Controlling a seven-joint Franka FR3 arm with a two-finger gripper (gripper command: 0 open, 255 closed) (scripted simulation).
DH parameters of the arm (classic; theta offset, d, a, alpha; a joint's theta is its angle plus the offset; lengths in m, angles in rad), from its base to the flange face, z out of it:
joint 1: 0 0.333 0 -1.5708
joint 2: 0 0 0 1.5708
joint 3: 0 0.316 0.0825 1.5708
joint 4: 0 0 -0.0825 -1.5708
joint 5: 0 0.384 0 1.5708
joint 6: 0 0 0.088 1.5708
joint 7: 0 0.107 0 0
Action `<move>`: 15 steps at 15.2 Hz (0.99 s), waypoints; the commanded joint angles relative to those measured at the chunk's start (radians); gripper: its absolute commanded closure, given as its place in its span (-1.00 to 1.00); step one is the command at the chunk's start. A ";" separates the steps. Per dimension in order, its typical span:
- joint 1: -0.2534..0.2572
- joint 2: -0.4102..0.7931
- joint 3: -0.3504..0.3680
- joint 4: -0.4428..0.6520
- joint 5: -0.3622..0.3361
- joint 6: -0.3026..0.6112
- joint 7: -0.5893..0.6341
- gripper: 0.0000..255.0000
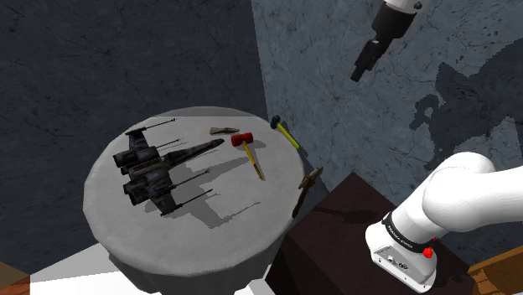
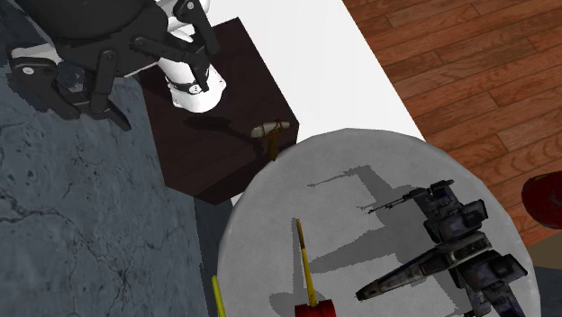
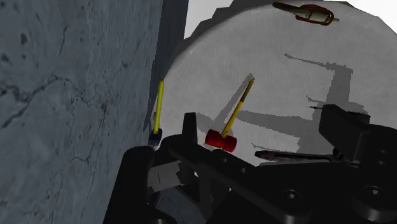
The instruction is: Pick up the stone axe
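Gripper [image 1: 359, 76] aloft, one stone axe [image 1: 307, 188], two hammers [image 1: 251, 155] [image 1: 286, 134], one spaceship model [image 1: 155, 168]

A room of a home is indicated. A wooden plank floor [image 2: 459, 54] is laid beside a white strip of floor [image 2: 351, 72], and two dark, veined stone-like walls [image 1: 126, 59] are joined at a corner. Against them a round grey table [image 1: 251, 197] is placed, on which a model starfighter [image 1: 151, 168], a red-headed mallet [image 1: 250, 153] and a yellow-handled hammer [image 1: 287, 134] are spread.
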 commanded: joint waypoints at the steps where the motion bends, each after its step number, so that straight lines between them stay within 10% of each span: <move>1: 0.000 0.000 0.000 0.000 0.000 0.000 0.000 -1.00; 15: 0.146 0.225 0.092 -0.195 0.059 0.154 -0.116 -1.00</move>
